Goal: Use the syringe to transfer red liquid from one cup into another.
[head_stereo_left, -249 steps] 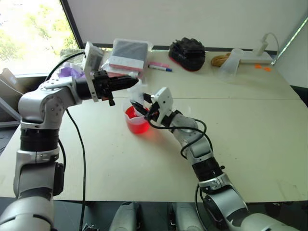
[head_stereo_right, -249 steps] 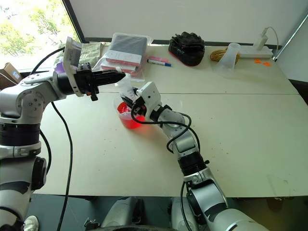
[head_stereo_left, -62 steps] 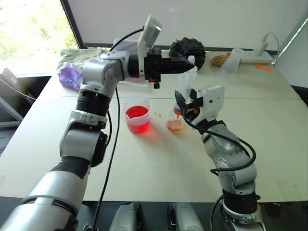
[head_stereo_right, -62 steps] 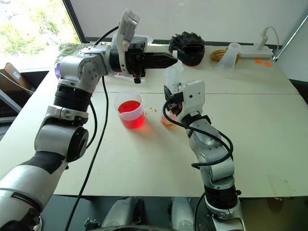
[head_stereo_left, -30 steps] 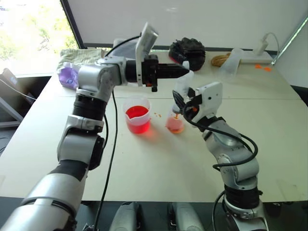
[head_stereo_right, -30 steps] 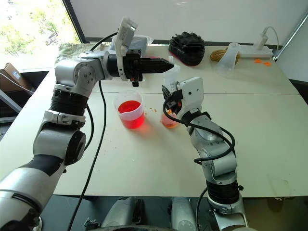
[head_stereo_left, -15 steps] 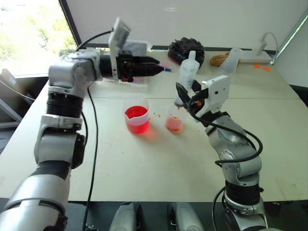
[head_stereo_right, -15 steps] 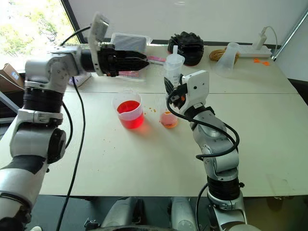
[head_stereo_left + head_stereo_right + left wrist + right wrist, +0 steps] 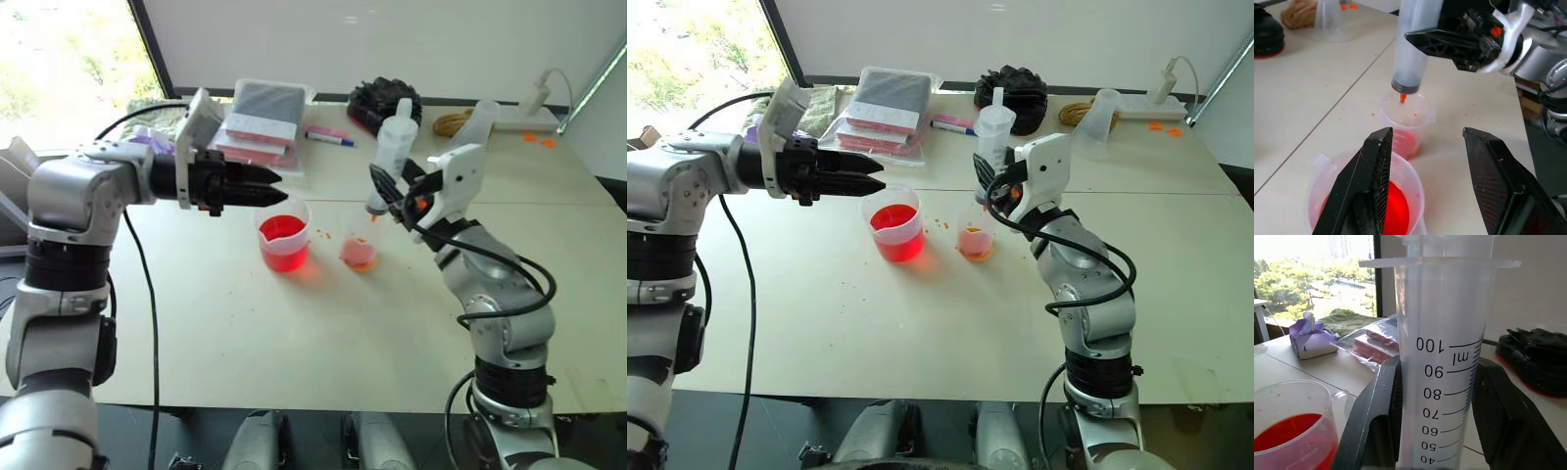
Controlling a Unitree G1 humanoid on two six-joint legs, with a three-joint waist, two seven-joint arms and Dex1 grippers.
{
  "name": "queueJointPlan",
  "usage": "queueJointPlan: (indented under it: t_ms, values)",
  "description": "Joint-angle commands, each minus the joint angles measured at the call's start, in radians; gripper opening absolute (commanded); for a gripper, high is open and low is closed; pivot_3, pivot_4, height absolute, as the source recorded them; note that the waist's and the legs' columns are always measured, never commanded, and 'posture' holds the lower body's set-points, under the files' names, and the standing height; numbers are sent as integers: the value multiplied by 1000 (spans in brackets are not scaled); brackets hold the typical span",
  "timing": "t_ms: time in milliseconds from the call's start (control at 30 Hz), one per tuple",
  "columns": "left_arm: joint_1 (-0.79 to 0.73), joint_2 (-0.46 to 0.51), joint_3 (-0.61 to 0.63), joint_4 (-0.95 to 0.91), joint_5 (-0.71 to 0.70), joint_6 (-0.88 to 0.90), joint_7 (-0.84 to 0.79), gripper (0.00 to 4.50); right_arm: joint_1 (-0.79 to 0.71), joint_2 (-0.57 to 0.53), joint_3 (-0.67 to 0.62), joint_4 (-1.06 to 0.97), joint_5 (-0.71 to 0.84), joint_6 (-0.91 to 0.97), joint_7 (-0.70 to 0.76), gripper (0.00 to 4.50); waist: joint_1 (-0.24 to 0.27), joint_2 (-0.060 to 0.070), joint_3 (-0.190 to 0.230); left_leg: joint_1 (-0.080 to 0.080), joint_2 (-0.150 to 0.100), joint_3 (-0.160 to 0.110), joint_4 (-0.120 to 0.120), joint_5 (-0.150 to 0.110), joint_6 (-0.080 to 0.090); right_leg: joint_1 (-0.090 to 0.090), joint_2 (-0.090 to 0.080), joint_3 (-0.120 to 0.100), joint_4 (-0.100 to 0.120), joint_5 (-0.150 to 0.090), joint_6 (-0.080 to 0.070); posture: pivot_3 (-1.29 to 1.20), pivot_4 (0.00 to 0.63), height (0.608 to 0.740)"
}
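Note:
My right gripper [image 9: 390,188] is shut on the syringe [image 9: 394,145], a clear marked barrel held upright. Its orange tip [image 9: 1402,98] hangs just above the smaller plain cup [image 9: 359,251], which holds a little orange-red liquid. To that cup's left stands the wider spouted cup [image 9: 284,235], with red liquid [image 9: 890,217] in it. My left gripper [image 9: 272,186] is open and empty. It points level toward the wide cup from the left, its tips just over the rim.
Small orange drops [image 9: 319,233] speckle the table between the cups. At the back lie a stack of wrapped packs [image 9: 260,113], a marker [image 9: 328,138], a black bundle [image 9: 387,98], a tilted clear cup [image 9: 480,117] and a power strip [image 9: 529,98].
My left gripper has opened and swung left and down to the wide cup. The right gripper has edged right with the syringe.

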State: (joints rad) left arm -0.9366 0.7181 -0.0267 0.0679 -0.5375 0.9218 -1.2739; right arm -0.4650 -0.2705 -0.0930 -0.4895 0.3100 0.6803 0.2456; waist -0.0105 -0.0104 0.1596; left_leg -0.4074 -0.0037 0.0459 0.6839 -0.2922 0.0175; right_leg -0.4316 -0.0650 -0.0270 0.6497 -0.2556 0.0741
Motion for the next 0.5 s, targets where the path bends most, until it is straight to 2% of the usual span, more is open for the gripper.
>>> queueJointPlan:
  t_ms: [33,233,400,500]
  values:
    - [17,5,-21,-49,-1,-56,-16,2349,-101,-54,-60,-31,65,135,0,1413,-5,0,0,0,0,0,0,0,0,0,0,0,0,0,0,0,150,740]
    - [57,-6,-80,-46,33,-212,-91,2349,-279,-198,-149,-1,192,463,28,1413,-2,1,1,0,1,0,-1,0,0,-1,0,0,0,0,0,0,150,740]
    - [47,-47,-97,21,72,-300,-85,2349,-485,-212,-236,124,200,778,-48,1413,-2,1,0,0,1,1,0,0,0,-1,0,0,0,0,0,0,150,740]
    - [47,-56,-96,15,66,-304,-90,2349,-529,-292,-202,230,195,921,-44,1413,1,1,0,0,1,0,-1,0,1,-1,0,0,0,0,0,0,150,740]
